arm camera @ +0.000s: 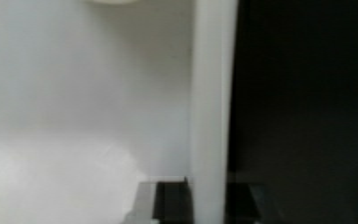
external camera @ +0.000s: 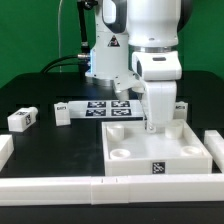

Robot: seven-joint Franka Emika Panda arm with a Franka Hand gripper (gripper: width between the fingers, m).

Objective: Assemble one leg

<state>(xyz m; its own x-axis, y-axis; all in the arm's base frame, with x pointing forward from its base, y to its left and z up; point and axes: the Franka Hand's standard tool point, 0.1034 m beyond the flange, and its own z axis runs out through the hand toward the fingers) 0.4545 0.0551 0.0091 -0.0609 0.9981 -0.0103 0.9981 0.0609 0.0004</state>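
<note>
Several alike small white legs lie on the black table in the exterior view: one (external camera: 22,118) at the far left, one (external camera: 60,111) beside the marker board, one (external camera: 181,106) right of the arm. My gripper (external camera: 152,124) is down at the far rim of the large square white panel (external camera: 128,158). In the wrist view the two dark fingertips (arm camera: 172,206) sit tight on either side of the panel's raised rim (arm camera: 213,100), so my gripper (arm camera: 210,206) is shut on that rim. No leg shows in the wrist view.
The marker board (external camera: 105,106) lies behind the panel at the arm's base. Long white border bars run along the front (external camera: 60,186), the left (external camera: 4,150) and the right (external camera: 213,146). Raised round sockets show in the panel's corners.
</note>
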